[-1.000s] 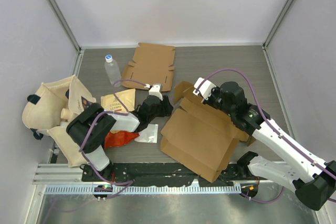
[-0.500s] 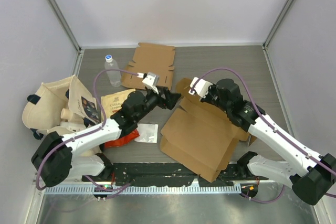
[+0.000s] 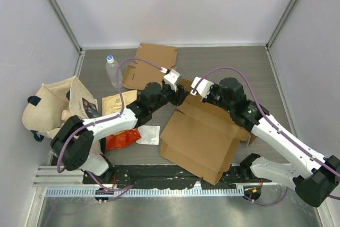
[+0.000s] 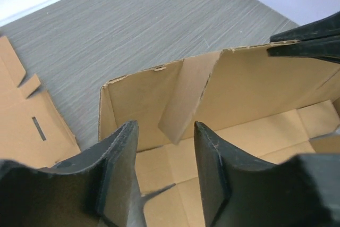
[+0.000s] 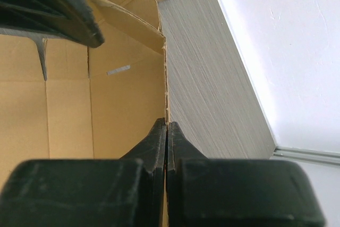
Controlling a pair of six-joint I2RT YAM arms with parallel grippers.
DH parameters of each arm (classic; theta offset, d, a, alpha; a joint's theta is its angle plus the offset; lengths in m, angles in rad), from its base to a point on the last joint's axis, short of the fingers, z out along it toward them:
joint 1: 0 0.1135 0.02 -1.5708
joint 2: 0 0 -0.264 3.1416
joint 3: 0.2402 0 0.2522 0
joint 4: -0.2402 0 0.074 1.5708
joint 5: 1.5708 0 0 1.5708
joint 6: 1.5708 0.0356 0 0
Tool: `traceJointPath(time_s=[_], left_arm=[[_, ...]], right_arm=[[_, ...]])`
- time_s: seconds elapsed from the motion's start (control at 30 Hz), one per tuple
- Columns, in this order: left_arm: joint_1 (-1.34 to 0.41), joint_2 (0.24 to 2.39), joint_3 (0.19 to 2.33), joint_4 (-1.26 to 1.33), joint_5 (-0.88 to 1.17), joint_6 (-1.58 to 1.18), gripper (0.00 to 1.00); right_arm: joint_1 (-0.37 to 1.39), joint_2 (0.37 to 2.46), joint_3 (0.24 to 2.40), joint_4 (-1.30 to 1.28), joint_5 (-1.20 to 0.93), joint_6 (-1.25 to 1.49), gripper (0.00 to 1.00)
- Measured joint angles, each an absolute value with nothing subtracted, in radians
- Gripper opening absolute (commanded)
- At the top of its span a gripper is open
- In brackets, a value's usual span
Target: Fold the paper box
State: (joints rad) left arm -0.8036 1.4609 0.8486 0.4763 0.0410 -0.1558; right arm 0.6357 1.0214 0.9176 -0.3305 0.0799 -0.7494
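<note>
The half-raised paper box [image 3: 199, 142] is set on the table [image 3: 228, 62], its wall edge pinched tight by the right gripper [image 5: 167, 131]. The left gripper [image 4: 164, 131] is held over the corner flap [image 4: 186, 99], jaws parted, empty. That flap is probably to be tucked inward next.

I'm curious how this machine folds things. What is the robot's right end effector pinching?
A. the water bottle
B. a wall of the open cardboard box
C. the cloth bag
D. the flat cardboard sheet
B: in the right wrist view, the right end effector has its fingers closed on the upper edge of a cardboard box wall.
</note>
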Motion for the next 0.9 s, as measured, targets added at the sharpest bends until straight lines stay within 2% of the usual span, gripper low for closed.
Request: traceJointPath(time_s=[0.03, 0.07, 0.17, 0.27, 0.3, 0.43, 0.5, 0.67, 0.77, 0.9], left_arm=[[-0.805, 1.473, 0.857, 0.478, 0.035, -0.149, 0.38], [-0.805, 1.485, 0.868, 0.481, 0.024, -0.142, 0.26], [-0.808, 1.52, 0.893, 0.495, -0.02, -0.121, 0.02], [-0.812, 1.544, 0.9, 0.524, -0.044, -0.094, 0.0], [-0.82, 1.547, 0.899, 0.536, -0.049, -0.091, 0.0], [-0.834, 1.552, 0.864, 0.626, -0.117, -0.085, 0.0], [-0.839, 1.56, 0.852, 0.666, -0.163, -0.081, 0.0], [-0.852, 1.604, 0.849, 0.71, -0.276, -0.091, 0.0], [-0.865, 1.608, 0.835, 0.727, -0.343, -0.096, 0.0], [-0.888, 1.608, 0.819, 0.776, -0.422, -0.096, 0.0]], right_arm=[[0.636, 1.021, 0.918, -0.331, 0.079, -0.749, 0.01], [0.636, 1.022, 0.92, -0.332, 0.077, -0.747, 0.01], [0.636, 1.022, 0.923, -0.333, 0.076, -0.732, 0.01], [0.638, 1.024, 0.923, -0.325, 0.085, -0.698, 0.49], [0.638, 1.027, 0.924, -0.318, 0.096, -0.668, 0.69], [0.643, 1.11, 1.081, -0.443, 0.266, -0.303, 0.72], [0.634, 1.165, 1.227, -0.564, 0.315, -0.052, 0.82], [0.622, 1.135, 1.377, -0.78, 0.299, 0.449, 0.84], [0.625, 1.025, 1.307, -0.809, 0.293, 0.805, 0.84], [0.663, 0.798, 1.008, -0.687, 0.265, 1.319, 0.87]])
